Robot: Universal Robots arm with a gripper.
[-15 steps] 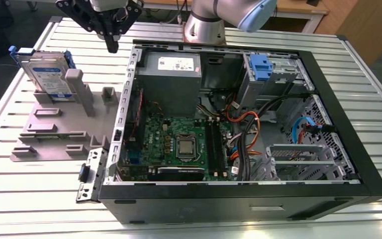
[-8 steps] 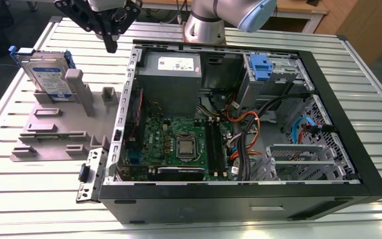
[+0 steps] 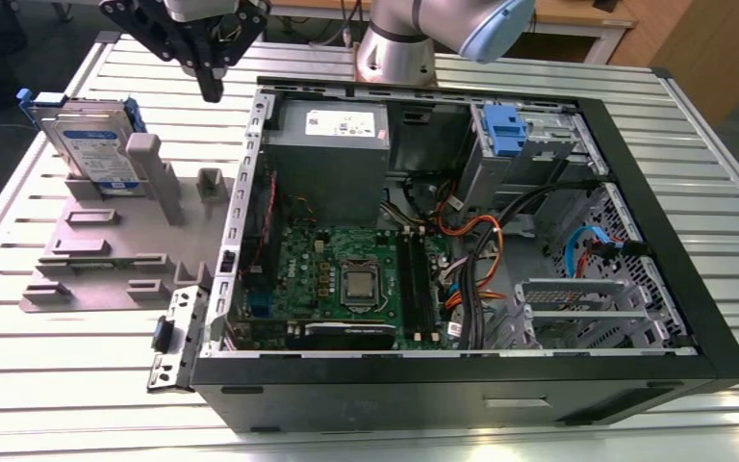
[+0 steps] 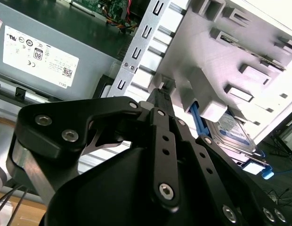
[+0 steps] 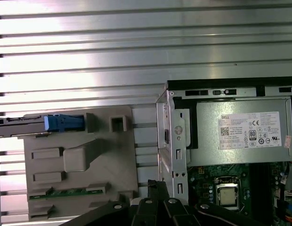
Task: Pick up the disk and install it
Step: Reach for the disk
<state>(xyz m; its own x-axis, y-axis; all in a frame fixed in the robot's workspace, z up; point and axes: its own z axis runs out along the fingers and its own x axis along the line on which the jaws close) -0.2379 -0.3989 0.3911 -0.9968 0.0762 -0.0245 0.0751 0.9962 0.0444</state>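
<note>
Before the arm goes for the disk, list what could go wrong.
The disk stands upright in the grey stand beside a tall post; the end effector might hit the post or tip the disk.
The end effector hangs near the case wall; a sideways swing could clip it.
Loose cables inside the case may snag the disk.

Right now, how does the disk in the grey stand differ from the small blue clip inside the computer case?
The disk stands on edge in the grey stand, outside the computer case; the blue clip sits inside it. The disk shows a silver body with a white-and-blue label; the blue clip is plain blue plastic. The disk looks larger than the blue clip. Both have blue plastic parts.
</note>
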